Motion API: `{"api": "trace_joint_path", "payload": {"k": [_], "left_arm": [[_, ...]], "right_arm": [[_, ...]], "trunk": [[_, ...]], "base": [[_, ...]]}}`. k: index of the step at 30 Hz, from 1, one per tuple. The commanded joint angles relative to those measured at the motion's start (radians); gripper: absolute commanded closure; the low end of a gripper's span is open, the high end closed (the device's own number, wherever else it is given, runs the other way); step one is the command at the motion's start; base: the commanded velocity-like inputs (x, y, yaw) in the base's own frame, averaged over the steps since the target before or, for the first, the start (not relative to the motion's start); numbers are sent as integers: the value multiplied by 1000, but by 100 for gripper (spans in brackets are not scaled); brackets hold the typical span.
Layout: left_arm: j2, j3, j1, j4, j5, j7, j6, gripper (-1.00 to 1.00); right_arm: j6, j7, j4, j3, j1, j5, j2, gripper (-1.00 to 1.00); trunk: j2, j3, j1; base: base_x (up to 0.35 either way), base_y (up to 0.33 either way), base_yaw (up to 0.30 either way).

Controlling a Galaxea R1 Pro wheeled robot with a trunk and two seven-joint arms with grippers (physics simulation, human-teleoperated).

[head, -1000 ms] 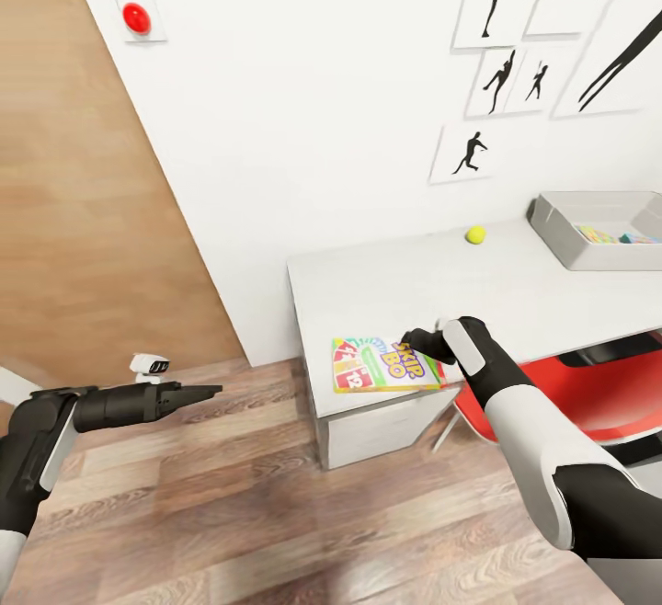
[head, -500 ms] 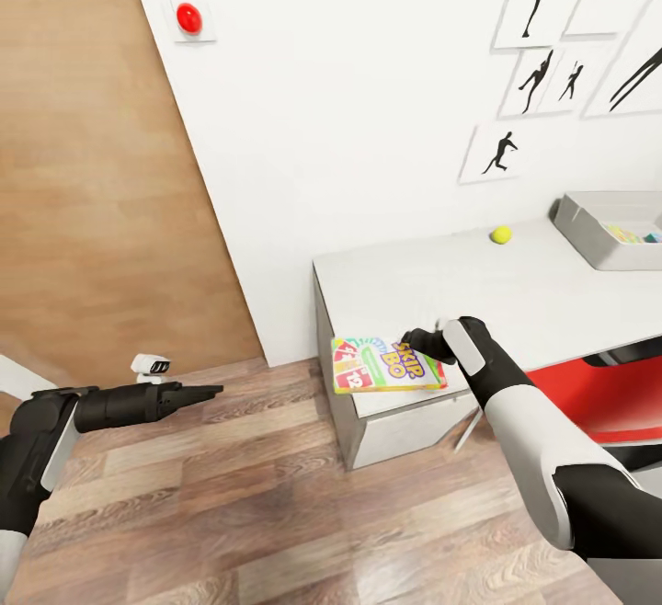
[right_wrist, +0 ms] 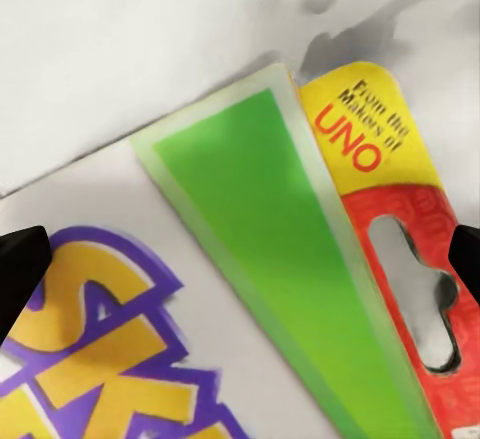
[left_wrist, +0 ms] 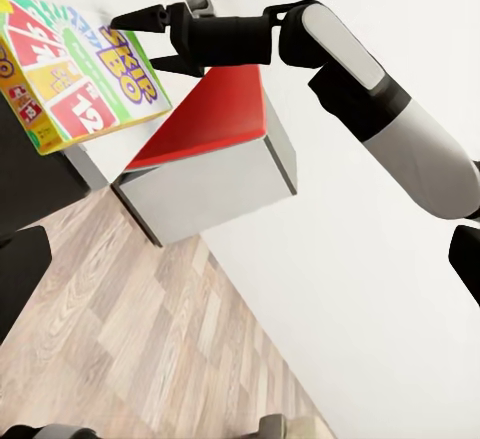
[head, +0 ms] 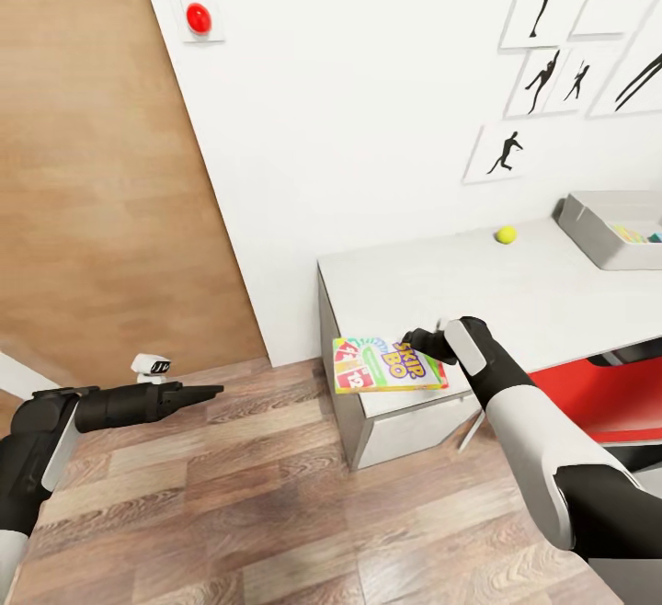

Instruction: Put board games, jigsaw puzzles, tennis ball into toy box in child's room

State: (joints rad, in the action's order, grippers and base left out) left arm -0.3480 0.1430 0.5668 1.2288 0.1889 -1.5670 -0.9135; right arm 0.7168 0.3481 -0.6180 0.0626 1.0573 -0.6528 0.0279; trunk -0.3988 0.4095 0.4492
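My right gripper point(head: 416, 344) is shut on the right end of the SKIP-BO board game point(head: 388, 364), a flat white, green and red box held level in the air over the near left corner of the table point(head: 460, 279). The left wrist view shows the same box point(left_wrist: 70, 69) in the right gripper point(left_wrist: 168, 41). Close up in the right wrist view, the box point(right_wrist: 250, 259) lies between the fingertips. A yellow tennis ball point(head: 505, 234) rests near the wall. The pale grey toy box point(head: 598, 235) stands at the table's far right, with colourful items inside. My left gripper point(head: 210, 392) hangs open over the floor.
A red chair point(head: 598, 398) is tucked under the table beside my right arm. A wooden door point(head: 92, 182) fills the left side, and a red button point(head: 198, 18) sits on the white wall. Wood plank floor point(head: 257, 504) lies open in front of the table.
The whole view has shifted, so the table, ball and toy box sit further right in the picture. Both arms and the held SKIP-BO box keep their place relative to me.
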Motion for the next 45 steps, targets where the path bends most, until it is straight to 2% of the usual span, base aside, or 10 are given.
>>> {"api": "trace_joint_path", "payload": {"k": [1,14,20,29,33,35,40,42,43,45], "left_arm": [[0,0,1,0,0,-4,-11,-100],[0,0,1,0,0,-4,-10,-100],[0,-1,1,0,0,-4,-10,-100],[0,-1,1,0,0,-4,-10,-100],[0,-2,1,0,0,-4,-10,-100],[0,-2,1,0,0,-4,-10,-100],[1,-3,1,0,0,-4,-9,-100],[1,-3,1,0,0,-4,-9,-100],[1,-3,1,0,0,-4,-9,-100],[1,-2,1,0,0,-4,-9,-100]], "right_arm": [[-2,8,4,5,0,-34,1,-100],[-2,5,-12,4,-5,-39,4,-100],[5,9,-107,6,-10,-40,4,-100],[16,8,-188,4,-11,-45,7,-100],[64,5,-326,3,-19,-53,48,-100],[94,-3,-401,3,-54,-71,72,-100],[140,-107,-651,-37,-225,-234,161,-100],[146,-185,-752,-50,-318,-303,207,-100],[146,-210,-773,-53,-343,-315,217,-100],[142,-338,-835,-75,-446,-351,245,-100]], "trunk": [[-1,2,1],[-1,-5,1],[-1,-14,1],[-1,-29,1],[-1,-35,1],[-1,-39,1],[-1,-47,1],[-1,-50,1],[-1,-52,1],[-1,-55,1]], "base": [[0,109,0],[0,15,0],[0,0,0],[0,0,0],[0,0,0],[0,0,0],[0,0,0],[0,0,0],[0,0,0],[0,0,0]]}}
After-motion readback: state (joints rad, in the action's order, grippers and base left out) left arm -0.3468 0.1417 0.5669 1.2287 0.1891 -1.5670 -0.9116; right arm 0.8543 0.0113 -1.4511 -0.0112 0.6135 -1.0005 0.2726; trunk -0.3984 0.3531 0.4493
